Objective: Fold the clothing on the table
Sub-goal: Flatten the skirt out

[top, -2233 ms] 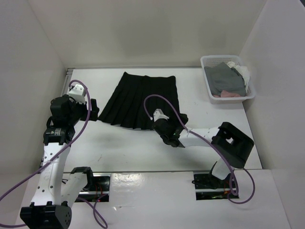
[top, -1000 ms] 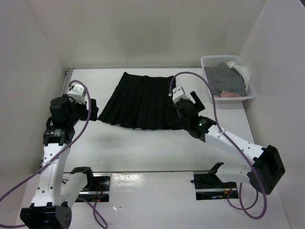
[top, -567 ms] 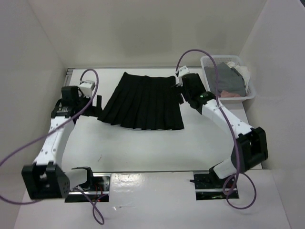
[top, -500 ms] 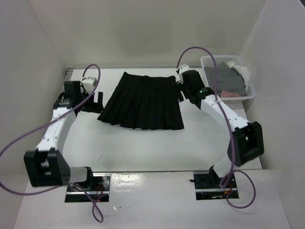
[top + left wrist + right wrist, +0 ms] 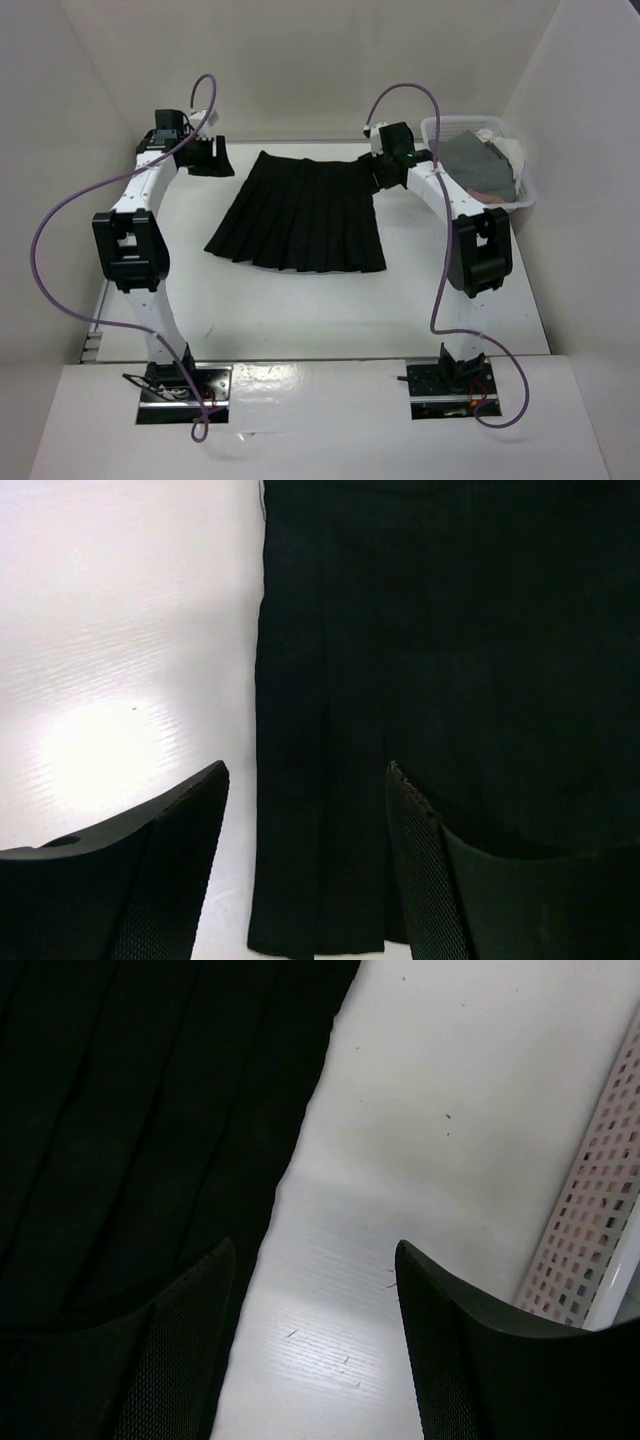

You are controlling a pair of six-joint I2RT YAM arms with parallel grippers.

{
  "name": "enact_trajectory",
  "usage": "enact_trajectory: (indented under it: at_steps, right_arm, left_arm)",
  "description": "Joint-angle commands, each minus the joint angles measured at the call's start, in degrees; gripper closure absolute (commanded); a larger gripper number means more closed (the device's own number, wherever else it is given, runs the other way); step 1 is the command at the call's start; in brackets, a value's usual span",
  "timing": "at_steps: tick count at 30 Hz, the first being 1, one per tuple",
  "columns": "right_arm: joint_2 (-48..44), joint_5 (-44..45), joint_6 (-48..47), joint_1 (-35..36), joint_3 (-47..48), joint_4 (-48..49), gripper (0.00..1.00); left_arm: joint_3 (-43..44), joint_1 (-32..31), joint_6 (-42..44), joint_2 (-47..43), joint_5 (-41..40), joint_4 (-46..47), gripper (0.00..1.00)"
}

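Note:
The clothing, a black pleated skirt [image 5: 300, 210], lies flat on the white table [image 5: 300, 310], narrow waistband at the far end and flared hem toward me. My left gripper [image 5: 215, 160] is still to the left of the waistband's far left corner. In the left wrist view it [image 5: 307, 770] stands open, and the skirt's edge [image 5: 450, 630] lies between its fingers [image 5: 170, 880]. My right gripper [image 5: 380, 172] is at the far right corner. It [image 5: 315, 1245] is open too, one finger [image 5: 180, 1350] over the skirt's edge [image 5: 150, 1090] and bare table between the tips.
A white mesh basket [image 5: 437, 190] stands at the far right, holding a grey garment [image 5: 475, 165] and a pink cloth [image 5: 480, 197]. Its wall [image 5: 590, 1240] is close beside my right gripper. White enclosure walls rise on the left, right and far sides.
Both arms have stretched away from me, from beside the hem up toward the waistband's two far corners. The skirt has not moved.

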Motion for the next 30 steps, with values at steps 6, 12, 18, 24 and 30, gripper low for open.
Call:
enact_trajectory:
  at_steps: [6,12,18,24,30]
  right_arm:
    - [-1.94,-1.62,-1.85,0.09,-4.22,-1.44,0.26]
    - [-8.54,-0.72,-1.69,2.38,-12.93,-3.11,0.23]
    - [-15.83,-3.02,-1.06,1.86,-20.66,-5.48,0.23]
    - [-22.06,-2.23,-1.06,1.86,-26.20,-5.48,0.23]
    - [-25.94,-1.17,-1.06,1.86,-29.98,-5.48,0.23]
  left_arm:
    - [-2.62,-0.59,-0.13,3.46,5.69,-0.16,0.25]
    - [-13.52,-4.56,7.17,-5.08,-1.98,-3.40,0.18]
    - [-21.69,0.45,12.09,-10.18,-1.44,-8.41,0.22]
    - [-27.41,5.02,15.26,-12.03,-1.28,-9.65,0.25]
    - [-29.71,9.93,17.63,-7.03,5.66,-11.05,0.30]
